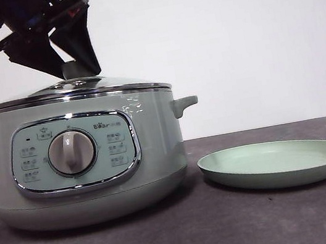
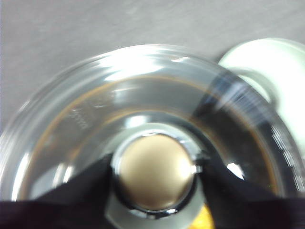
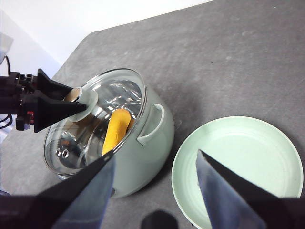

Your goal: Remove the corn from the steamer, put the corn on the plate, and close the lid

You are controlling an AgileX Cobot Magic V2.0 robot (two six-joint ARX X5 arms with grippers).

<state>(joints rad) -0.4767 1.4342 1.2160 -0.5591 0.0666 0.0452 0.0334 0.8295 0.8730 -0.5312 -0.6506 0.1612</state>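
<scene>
1. Corn [image 3: 117, 130] lies inside the steamer [image 1: 86, 166], seen through the glass lid [image 3: 102, 112].
2. Lid sits on the steamer's rim; the left gripper [image 2: 155, 174] has its jaws clamped on the lid's knob [image 2: 155, 171].
3. Plate [image 1: 276, 164] rests on the grey worktop [image 1: 231, 229] beside the steamer.
4. Right gripper [image 3: 155, 164] hangs above the plate and steamer, jaws apart.

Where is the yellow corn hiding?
The corn is inside the steamer, under the glass lid; only the right wrist view shows it. The left gripper grips the lid's knob, and the plate lies beside.
</scene>
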